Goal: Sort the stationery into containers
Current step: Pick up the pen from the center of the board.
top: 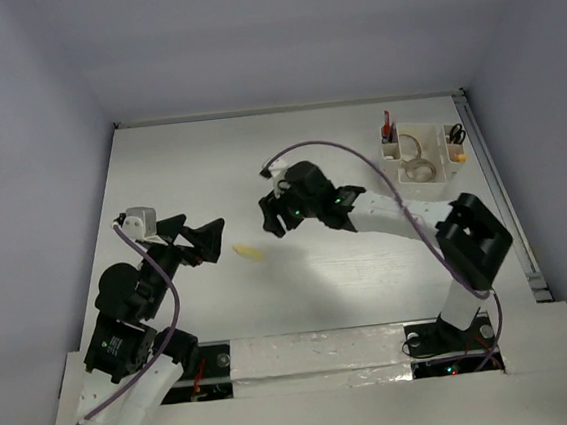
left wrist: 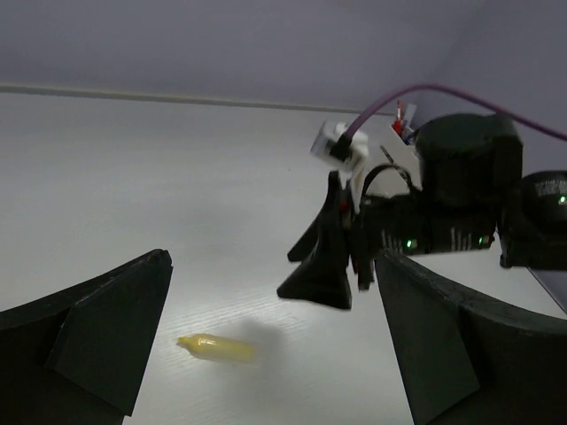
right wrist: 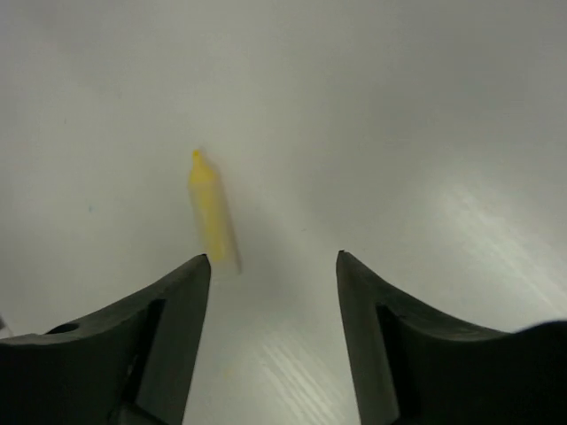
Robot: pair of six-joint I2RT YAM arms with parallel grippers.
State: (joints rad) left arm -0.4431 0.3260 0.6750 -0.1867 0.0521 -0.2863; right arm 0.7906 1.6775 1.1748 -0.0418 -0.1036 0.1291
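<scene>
A small yellow marker-like piece (top: 250, 251) lies loose on the white table between the two arms. In the left wrist view the yellow piece (left wrist: 217, 348) rests low between my open left gripper's (left wrist: 273, 266) fingers, apart from both. My left gripper (top: 202, 238) sits just left of it. Just right of and above the piece hovers my right gripper (top: 274, 216), open and empty. The right wrist view has the yellow piece (right wrist: 213, 212) just beyond the left fingertip of the right gripper (right wrist: 273, 257). The white organiser (top: 439, 179) stands at the far right.
The organiser holds a red pen (top: 387, 127), tape rolls (top: 416, 157), small scissors (top: 455, 136) and an orange piece (top: 459, 156). The right arm's purple cable (top: 358, 155) arcs above the table. Grey walls close in the table's far side and both flanks.
</scene>
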